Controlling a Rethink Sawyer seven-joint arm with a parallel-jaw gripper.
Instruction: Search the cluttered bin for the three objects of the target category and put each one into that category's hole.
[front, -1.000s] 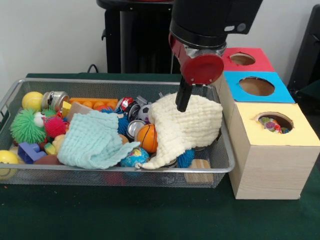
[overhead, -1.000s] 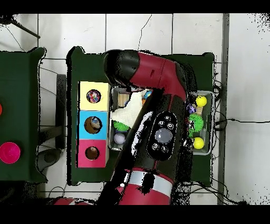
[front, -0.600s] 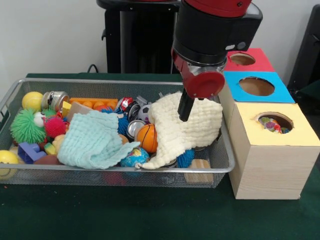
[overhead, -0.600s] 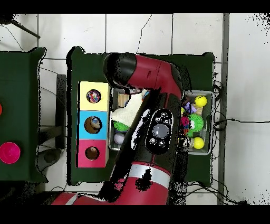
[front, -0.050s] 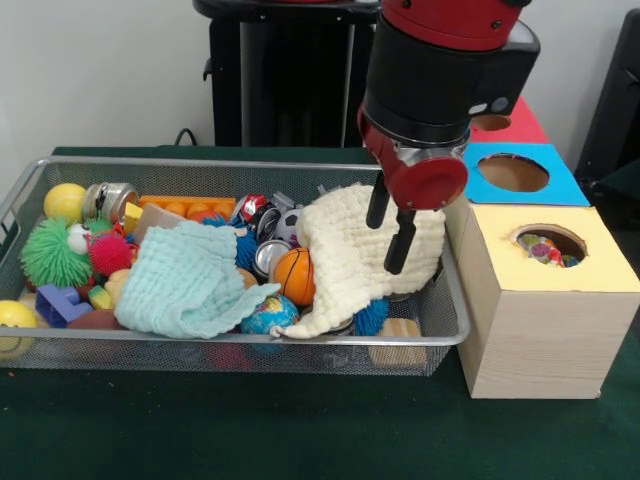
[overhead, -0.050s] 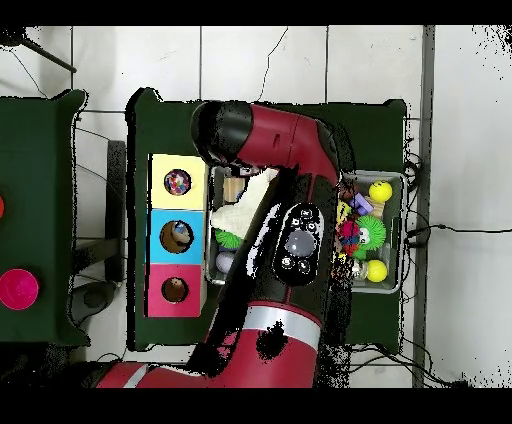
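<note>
In the front view my gripper (front, -0.050s: 385, 247) hangs over the right end of the wire bin (front, -0.050s: 250, 340), open, with nothing between its two black fingers (front, -0.050s: 400, 243). Just behind the fingers lies a cream cloth (front, -0.050s: 350, 265). A mint cloth (front, -0.050s: 185, 280) is draped over the bin's middle. A small basketball (front, -0.050s: 293, 275) and a globe ball (front, -0.050s: 268, 315) sit between the two cloths. The yellow box's hole (front, -0.050s: 548, 245) holds several small balls. In the overhead view the arm hides the gripper; part of the cream cloth (overhead, -0.050s: 245, 205) shows.
Blue box (front, -0.050s: 512, 172) and red box (front, -0.050s: 490, 118) stand behind the yellow one, right of the bin. Fuzzy green ball (front, -0.050s: 55, 252), yellow ball (front, -0.050s: 64, 201), tin can (front, -0.050s: 110, 199) and blocks fill the bin's left. Overhead shows the three holes (overhead, -0.050s: 177, 237) beside the bin.
The gripper has shifted right toward the boxes and slightly nearer the camera. Two separate fingers now show where one showed before. The cloths have not moved.
</note>
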